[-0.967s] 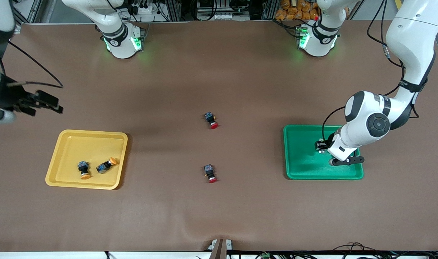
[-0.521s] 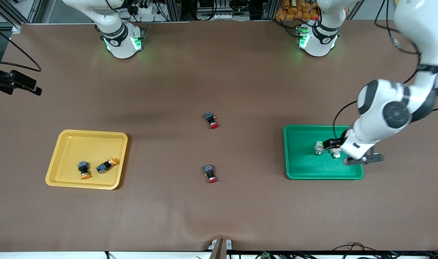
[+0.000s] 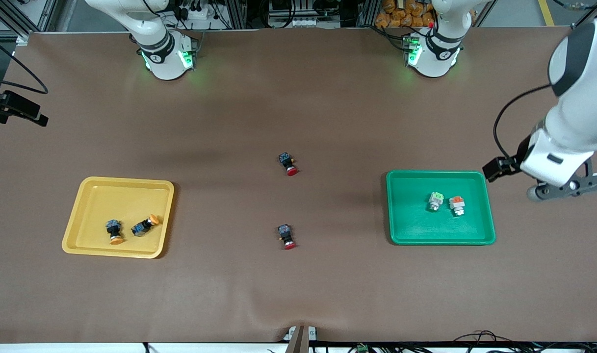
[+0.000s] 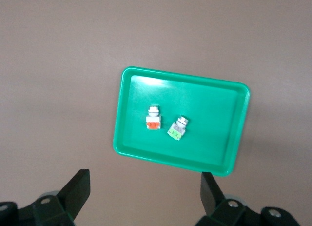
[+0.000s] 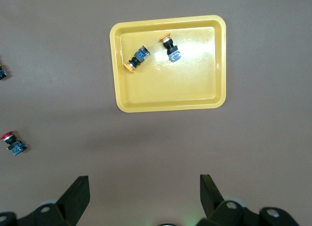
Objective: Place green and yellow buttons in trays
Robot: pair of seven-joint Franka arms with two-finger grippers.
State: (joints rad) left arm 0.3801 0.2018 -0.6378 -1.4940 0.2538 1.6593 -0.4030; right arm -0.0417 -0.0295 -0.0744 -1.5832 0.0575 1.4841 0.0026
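Observation:
The green tray (image 3: 440,235) holds two silver-bodied buttons, one with a light-green block (image 3: 435,200) and one with an orange block (image 3: 456,204). In the left wrist view the tray (image 4: 224,148) and both buttons (image 4: 177,130) (image 4: 153,120) show well below the camera. My left gripper (image 3: 494,169) (image 4: 145,192) is open and empty, up in the air over the table just off the tray's corner. The yellow tray (image 3: 121,191) (image 5: 195,84) holds two orange-yellow capped buttons (image 3: 114,231) (image 3: 145,225) (image 5: 135,59) (image 5: 170,48). My right gripper (image 3: 18,110) (image 5: 144,192) is open and empty, high over the right arm's end of the table.
Two black-bodied buttons with red caps lie on the brown mat mid-table between the trays, one (image 3: 288,163) farther from the front camera than the other (image 3: 286,236). One also shows in the right wrist view (image 5: 12,142).
My left gripper has lifted out of the green tray and drawn off toward the left arm's end, leaving both silver buttons there. My right gripper has drawn back toward its table end.

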